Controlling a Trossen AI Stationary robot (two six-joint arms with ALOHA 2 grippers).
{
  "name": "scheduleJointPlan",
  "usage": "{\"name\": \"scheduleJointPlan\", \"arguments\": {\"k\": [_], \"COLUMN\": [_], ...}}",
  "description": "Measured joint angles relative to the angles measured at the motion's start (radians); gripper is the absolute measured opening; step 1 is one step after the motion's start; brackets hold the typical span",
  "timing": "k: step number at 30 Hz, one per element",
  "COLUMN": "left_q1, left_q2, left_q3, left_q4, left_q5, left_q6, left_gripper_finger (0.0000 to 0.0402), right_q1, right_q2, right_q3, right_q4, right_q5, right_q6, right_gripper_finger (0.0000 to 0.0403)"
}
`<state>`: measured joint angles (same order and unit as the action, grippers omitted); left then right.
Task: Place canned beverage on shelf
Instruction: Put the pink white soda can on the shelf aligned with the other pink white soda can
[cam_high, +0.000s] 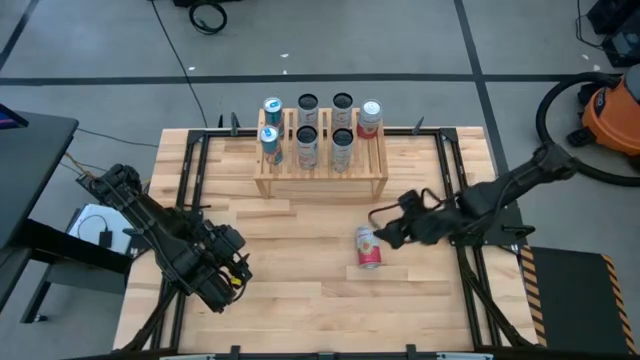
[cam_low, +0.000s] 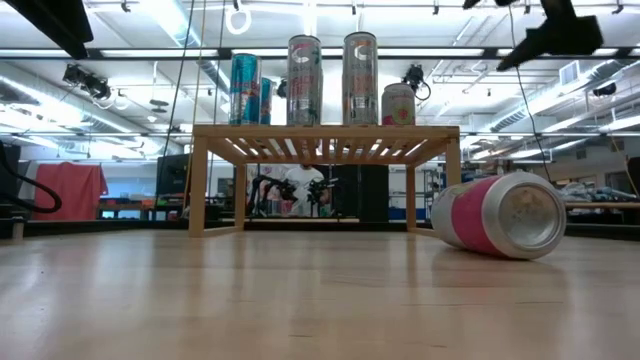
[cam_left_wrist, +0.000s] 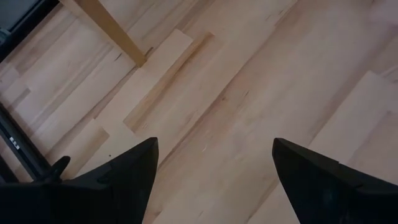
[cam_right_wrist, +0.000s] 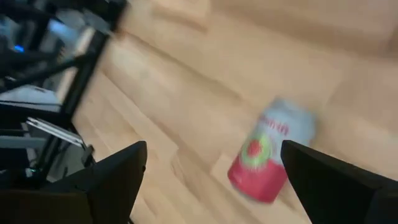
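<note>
- Tabletop (cam_high: 320, 300) of pale planks fills the foreground, bare near the front edge.
- The left gripper (cam_high: 232, 280) hangs high over the table's front left part, its two dark fingers (cam_left_wrist: 124, 180) parted with only bare wood between them; it grips nothing.
- A pink and silver can (cam_high: 368, 247) lies on its side on the planks, right of centre, well apart from the shelf; in the low view its round end (cam_low: 527, 217) faces the camera.
- The right gripper (cam_high: 385, 222) is just beside that can, on its far right side and raised above it, jaws spread wide and empty; its wrist view shows the can (cam_right_wrist: 268, 158) ahead between the fingers, untouched.
- The shelf (cam_high: 320, 180) stands at the table's far edge, centred.
- Seven cans stand upright on it: two teal ones (cam_high: 271, 128) at the left, four silver ones (cam_high: 324, 125) in the middle, one red and white (cam_high: 370, 118) at the right.
</note>
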<state>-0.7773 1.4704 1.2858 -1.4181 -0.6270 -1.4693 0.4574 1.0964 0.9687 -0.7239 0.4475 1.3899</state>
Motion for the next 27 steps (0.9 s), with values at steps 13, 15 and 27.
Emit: {"name": "scheduleJointPlan", "arguments": {"k": [13,15,27], "left_q1": [0.0,0.0,-0.002], "left_q2": [0.0,0.0,0.0], "left_q3": [0.0,0.0,0.0], "left_q4": [0.009,0.013,0.121], "left_q5": [0.0,0.0,0.039], "left_q6": [0.0,0.014,0.192], "left_gripper_finger": [0.0316,0.0316,0.0316], "right_q1": [0.041,0.04,-0.027], "right_q2": [0.249,0.283,0.492], "right_q3": [0.0,0.0,0.0], "right_q4": [0.059,0.058,0.069], "right_q5": [-0.102,-0.102,-0.144], "right_q6": [0.218,0.252,0.317], "right_gripper_finger": [0.0375,0.0375,0.0376]}}
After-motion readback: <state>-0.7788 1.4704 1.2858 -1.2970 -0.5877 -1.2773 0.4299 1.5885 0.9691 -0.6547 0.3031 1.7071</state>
